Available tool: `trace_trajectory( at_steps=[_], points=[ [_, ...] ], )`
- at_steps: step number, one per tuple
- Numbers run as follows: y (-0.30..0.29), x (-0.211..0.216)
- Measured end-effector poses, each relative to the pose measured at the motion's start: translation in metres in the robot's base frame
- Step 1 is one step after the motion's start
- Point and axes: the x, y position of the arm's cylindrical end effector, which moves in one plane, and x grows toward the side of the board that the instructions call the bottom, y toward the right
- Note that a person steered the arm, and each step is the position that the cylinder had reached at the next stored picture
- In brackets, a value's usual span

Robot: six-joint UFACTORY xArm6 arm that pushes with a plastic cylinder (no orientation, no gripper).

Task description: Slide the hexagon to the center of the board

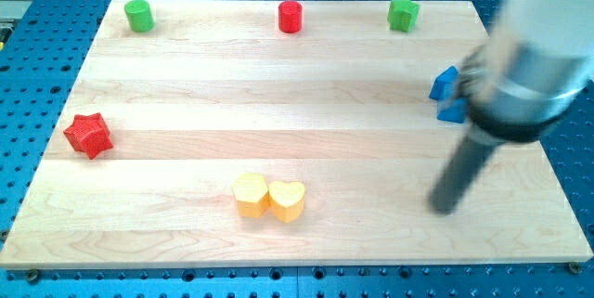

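Note:
The yellow hexagon [250,195] lies near the view's bottom, left of centre, touching a yellow heart [288,200] on its right. My tip [445,208] is on the board at the view's lower right, well to the right of the heart and apart from every block. The rod above it is blurred.
A red star [89,135] lies at the left edge. A green cylinder [139,16], a red cylinder [290,17] and a green star [403,14] line the top edge. Two blue blocks [447,95] sit at the right, partly hidden behind the arm.

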Motion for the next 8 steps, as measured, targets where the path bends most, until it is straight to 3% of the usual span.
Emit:
trace_trajectory(
  at_steps=[1,2,5,7,8],
  points=[
    [-0.1,0.032],
    [-0.161,0.026],
    [-0.177,-0.077],
    [-0.164,-0.091],
    [-0.219,-0.11]
  ],
)
